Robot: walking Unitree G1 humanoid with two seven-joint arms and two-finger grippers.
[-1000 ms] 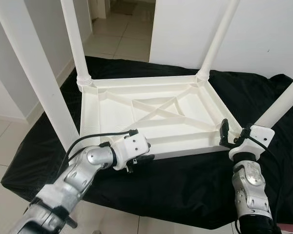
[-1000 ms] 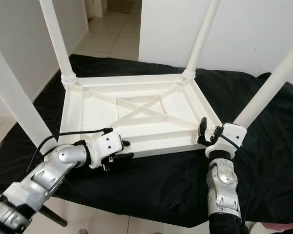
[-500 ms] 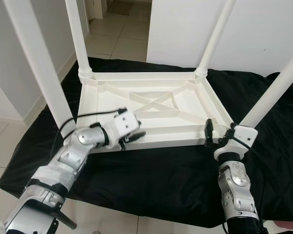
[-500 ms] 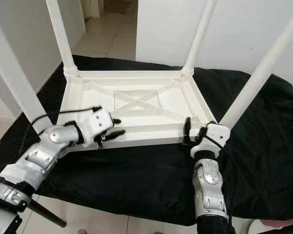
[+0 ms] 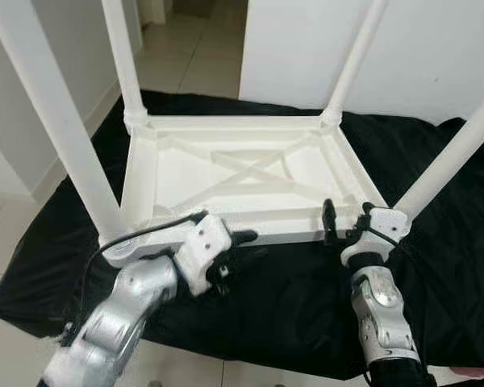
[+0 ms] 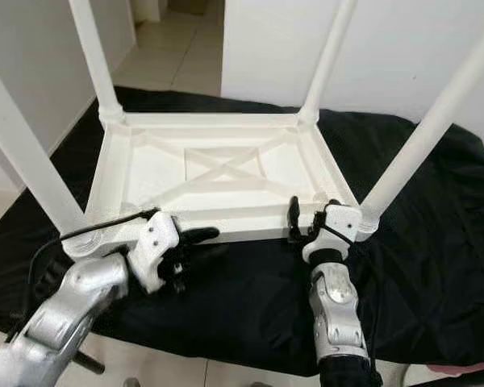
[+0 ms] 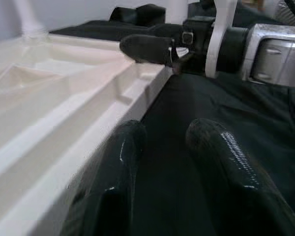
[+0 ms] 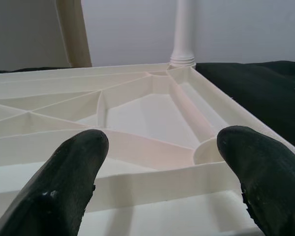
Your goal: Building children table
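Table [image 5: 250,173] lies inverted on black cloth [image 5: 306,290], four legs fitted; left gripper [image 5: 234,246] and right gripper [image 5: 344,222] sit at its near rim, fingers apart, gripping nothing. Judged step: drawing the left gripper away from the table; next move takes it off to the left.

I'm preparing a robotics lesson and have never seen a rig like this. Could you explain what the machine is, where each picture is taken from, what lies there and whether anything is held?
This is a walking humanoid robot with two silver arms. Two pictures come from cameras in its head; the other two look along each wrist's black fingers. A white plastic children's table lies upside down, legs up, on a black cloth. The left end effector hovers beside the table's near edge, holding nothing. The right end effector is open at the near right corner, its fingers spread over the rim, gripping nothing.
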